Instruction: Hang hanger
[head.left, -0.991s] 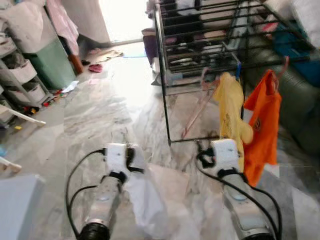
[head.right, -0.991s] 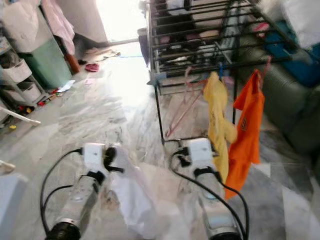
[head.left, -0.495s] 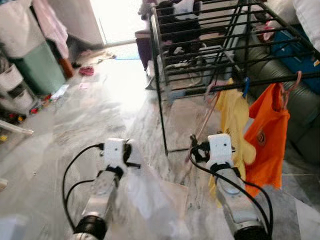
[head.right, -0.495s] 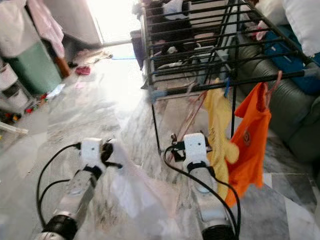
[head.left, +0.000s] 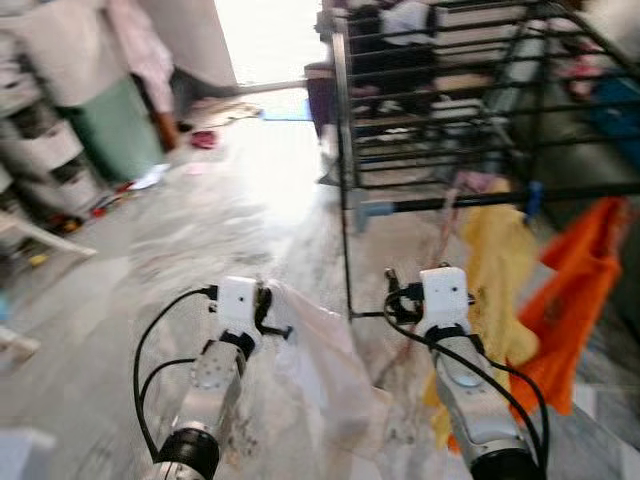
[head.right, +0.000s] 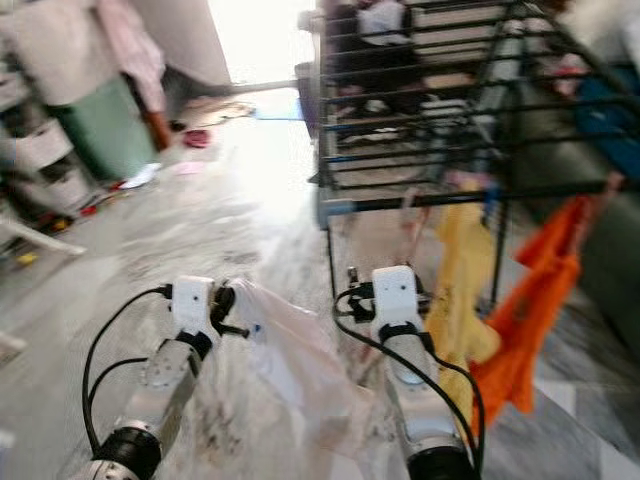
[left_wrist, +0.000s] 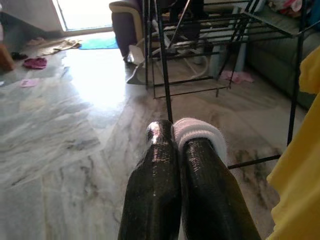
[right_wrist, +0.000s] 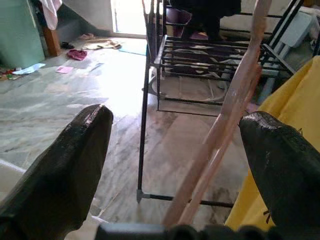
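The left hand is pressed together on a white cloth that trails to the floor. The right hand is spread, a pink hanger between its fingers, ungripped. Since a second ago the drying rack has drawn nearer; yellow and orange garments already hang there.

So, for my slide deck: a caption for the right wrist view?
Open right hand straddles a pink plastic hanger before the black metal drying rack.
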